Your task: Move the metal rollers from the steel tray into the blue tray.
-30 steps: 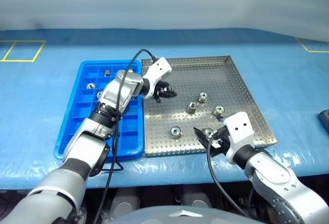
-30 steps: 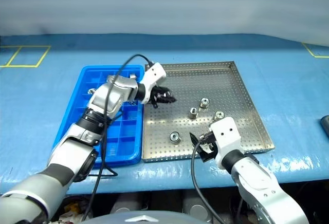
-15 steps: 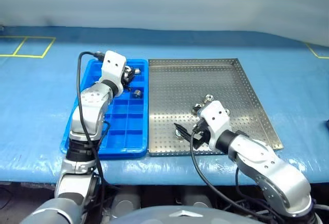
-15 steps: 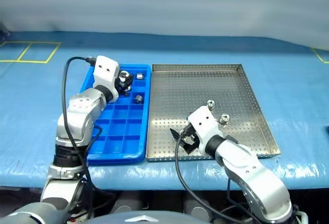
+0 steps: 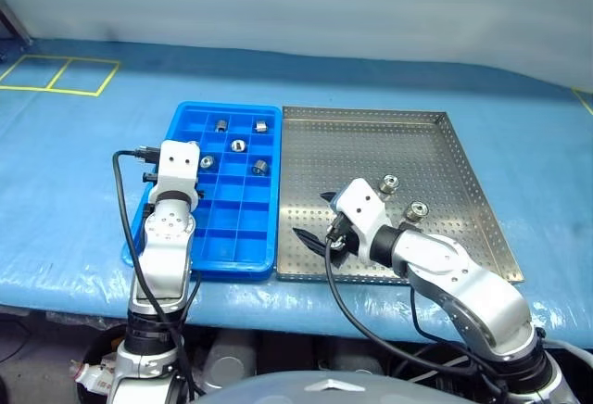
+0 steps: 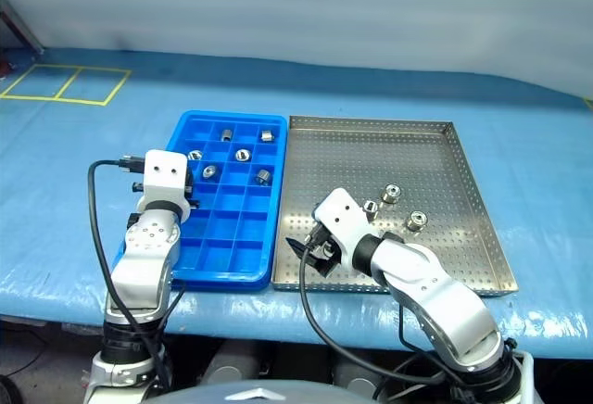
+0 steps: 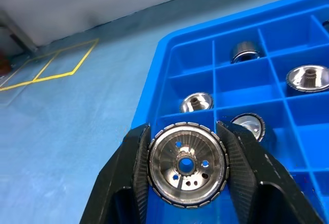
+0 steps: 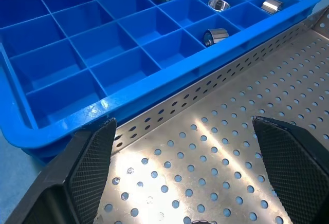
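The left pincer (image 7: pixel 187 170) is clamped on a metal roller (image 7: pixel 188 164) over the blue tray (image 5: pixel 243 247). The right pincer (image 5: pixel 317 240) gapes wide, empty, above the steel tray (image 5: pixel 426 156), where apparently five rollers (image 6: pixel 392 193) remain.

A: What did the arms look like?

B: Both arms had silver-grey segments joined by black rings. Each ended in a white, boxy wrist block, the left arm (image 5: pixel 165 237) at lower left and the right arm (image 5: pixel 454 279) at lower right.

A: And the details?

B: A black cable looped beside each arm. The fingers (image 7: pixel 247 170) were black with ribbed inner faces; the right fingers (image 8: pixel 295 157) bore mesh-textured pads.
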You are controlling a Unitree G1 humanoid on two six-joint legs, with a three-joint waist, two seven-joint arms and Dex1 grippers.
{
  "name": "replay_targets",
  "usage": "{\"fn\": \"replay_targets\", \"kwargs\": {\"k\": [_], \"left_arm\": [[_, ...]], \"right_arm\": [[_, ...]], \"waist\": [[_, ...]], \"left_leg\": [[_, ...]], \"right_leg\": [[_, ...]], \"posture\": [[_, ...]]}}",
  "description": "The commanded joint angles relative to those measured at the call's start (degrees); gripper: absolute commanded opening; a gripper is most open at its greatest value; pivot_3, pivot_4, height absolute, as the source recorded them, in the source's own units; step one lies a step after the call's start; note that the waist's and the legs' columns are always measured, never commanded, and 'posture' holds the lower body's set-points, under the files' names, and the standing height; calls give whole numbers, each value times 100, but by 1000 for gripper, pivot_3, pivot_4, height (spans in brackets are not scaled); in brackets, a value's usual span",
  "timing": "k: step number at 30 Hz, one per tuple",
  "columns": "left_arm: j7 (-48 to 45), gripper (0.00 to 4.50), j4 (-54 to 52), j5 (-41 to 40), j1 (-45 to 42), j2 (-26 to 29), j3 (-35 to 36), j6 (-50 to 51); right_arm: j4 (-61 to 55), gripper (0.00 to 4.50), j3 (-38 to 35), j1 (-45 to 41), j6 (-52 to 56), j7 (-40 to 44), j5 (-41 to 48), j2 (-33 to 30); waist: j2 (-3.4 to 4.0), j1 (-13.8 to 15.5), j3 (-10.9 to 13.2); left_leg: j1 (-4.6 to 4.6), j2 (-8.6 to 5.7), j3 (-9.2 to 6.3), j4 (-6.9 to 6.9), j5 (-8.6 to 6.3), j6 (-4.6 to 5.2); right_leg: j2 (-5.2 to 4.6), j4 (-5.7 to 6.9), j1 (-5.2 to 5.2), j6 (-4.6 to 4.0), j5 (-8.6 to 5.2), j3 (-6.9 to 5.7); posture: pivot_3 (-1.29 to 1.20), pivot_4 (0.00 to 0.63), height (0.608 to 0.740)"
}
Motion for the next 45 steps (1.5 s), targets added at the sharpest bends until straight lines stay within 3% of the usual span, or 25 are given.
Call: {"fn": "replay_targets", "kwargs": {"k": [1,5,6,12,13,19,26,33,40,45], "left_arm": [[182,1729,-214,161,23,-91,83,72],[132,1729,-59,103,57,-128,134,94],[123,2454,-33,90,46,-132,141,78],[-58,4370,-58,-184,-310,-243,111,-299],[-283,4477,-101,-393,-476,-256,69,-502],[-2064,4477,81,-1623,-1232,38,-342,-604],[-4478,4477,529,-2678,-1686,1051,-1445,-257],[-6197,4477,1405,-2654,-2503,1826,-2642,-552],[-7187,4477,2271,-2317,-3196,1781,-3603,-1005],[-7347,4477,2625,-1910,-3317,1737,-3947,-1347]], "right_arm": [[-87,4500,-15,-90,-137,69,-40,-4],[-111,4500,-27,-30,-140,50,-57,16],[-121,4500,-30,-11,-138,38,-61,23],[-251,4500,-123,142,-96,-90,-86,70],[-318,4500,-188,204,-68,-133,-88,67],[-838,4500,-810,854,148,-314,-74,-80],[-1488,4500,-1758,1959,451,-605,-130,-46],[-1665,4500,-2110,2929,4,-949,-55,-29],[-1665,4500,-1800,2982,-201,-1368,-61,145],[-1665,4500,-1646,2959,-284,-1558,-59,218]], "waist": [[-1,21,0],[-1,52,0],[-1,54,0],[-1,59,0],[-2,67,1],[-1,72,0],[0,-185,1],[4,-426,-1],[5,-585,-1],[5,-623,-1]], "left_leg": [[-1,0,-1,0,0,0],[-2,0,-4,-2,0,0],[-2,0,-5,-2,0,0],[-4,0,-7,-1,0,0],[-4,0,-7,-1,0,0],[-13,-6,-12,0,-1,1],[-10,-9,-10,-6,-2,3],[5,-5,6,-3,-1,2],[3,-3,13,-4,-1,3],[0,-5,13,-8,-2,3]], "right_leg": [[-1,-1,0,-2,2,0],[-1,-1,-1,-4,1,-3],[-1,-1,-1,-4,1,-4],[-4,-2,0,-6,0,-6],[-4,-2,0,-6,0,-6],[-10,-7,-1,-33,-14,-13],[0,-4,-4,-24,-25,-13],[8,4,-1,-32,-47,-1],[8,2,-5,-29,-46,10],[15,3,-12,-30,-47,13]], "posture": [[229,150,740],[229,150,740],[229,150,740],[197,150,740],[197,150,740],[133,150,740],[41,150,740],[-43,150,740],[-83,150,740],[-98,150,740]]}}
